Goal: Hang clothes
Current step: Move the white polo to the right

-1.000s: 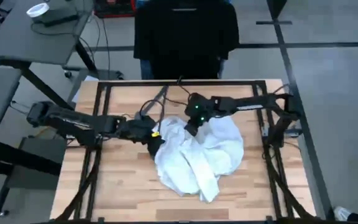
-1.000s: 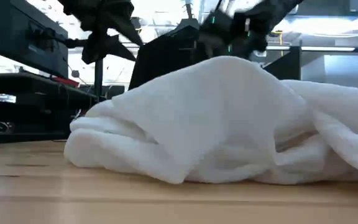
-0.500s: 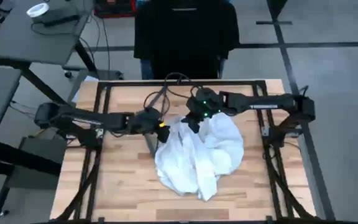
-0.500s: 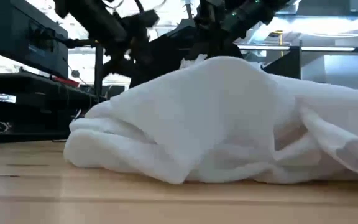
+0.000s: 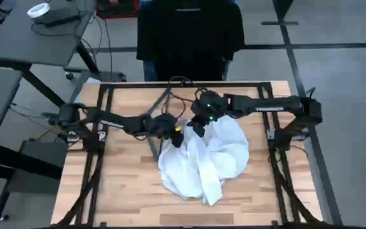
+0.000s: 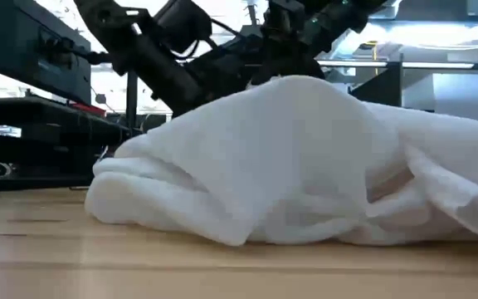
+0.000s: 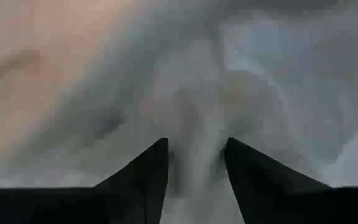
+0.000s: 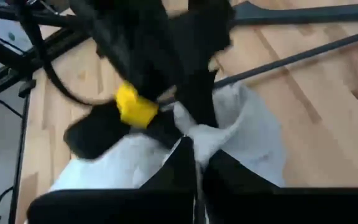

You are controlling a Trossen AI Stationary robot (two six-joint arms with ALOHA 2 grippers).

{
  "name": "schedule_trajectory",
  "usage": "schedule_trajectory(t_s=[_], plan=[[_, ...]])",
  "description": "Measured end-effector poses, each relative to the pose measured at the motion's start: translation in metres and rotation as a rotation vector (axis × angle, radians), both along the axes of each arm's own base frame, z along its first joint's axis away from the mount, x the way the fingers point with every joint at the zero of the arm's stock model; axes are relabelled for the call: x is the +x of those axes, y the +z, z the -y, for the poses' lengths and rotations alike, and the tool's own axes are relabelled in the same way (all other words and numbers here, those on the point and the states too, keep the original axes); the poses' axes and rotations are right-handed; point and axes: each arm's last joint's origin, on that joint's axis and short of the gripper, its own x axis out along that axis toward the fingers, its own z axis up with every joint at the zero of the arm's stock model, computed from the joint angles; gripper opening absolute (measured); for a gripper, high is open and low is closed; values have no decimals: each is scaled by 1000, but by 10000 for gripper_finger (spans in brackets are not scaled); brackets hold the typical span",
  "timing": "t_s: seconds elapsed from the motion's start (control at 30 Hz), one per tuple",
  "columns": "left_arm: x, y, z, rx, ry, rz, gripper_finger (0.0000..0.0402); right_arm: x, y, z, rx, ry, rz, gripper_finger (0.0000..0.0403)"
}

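White top (image 5: 202, 159) heaped mid-table (image 5: 126, 191). Right gripper (image 5: 196, 124) clenched on its far edge; left gripper (image 5: 178, 137) fingers parted, fabric between them, grip unclear.

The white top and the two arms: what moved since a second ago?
The left pincer slid right across the table into the upper left edge of the white top, its jaws open around a fold. The right pincer shifted slightly up and stays shut on the top's upper edge. The top's heap barely changed. The black top behind the table stayed put.
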Motion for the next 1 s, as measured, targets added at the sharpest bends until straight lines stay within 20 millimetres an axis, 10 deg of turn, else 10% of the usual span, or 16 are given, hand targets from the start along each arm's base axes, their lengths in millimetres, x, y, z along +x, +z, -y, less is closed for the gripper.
schedule_trajectory(t_s=[0.23, 0.67, 1.0], plan=[[-6, 0, 7, 0, -19, -63, 12, -3, -3, 2, 8, -5, -41, 0], [-77, 87, 100, 203, -116, 33, 3, -21, -21, 15, 78, -145, -242, 0], [-83, 97, 96, 195, -106, 70, 42, -26, -39, 21, 193, -261, -327, 88]])
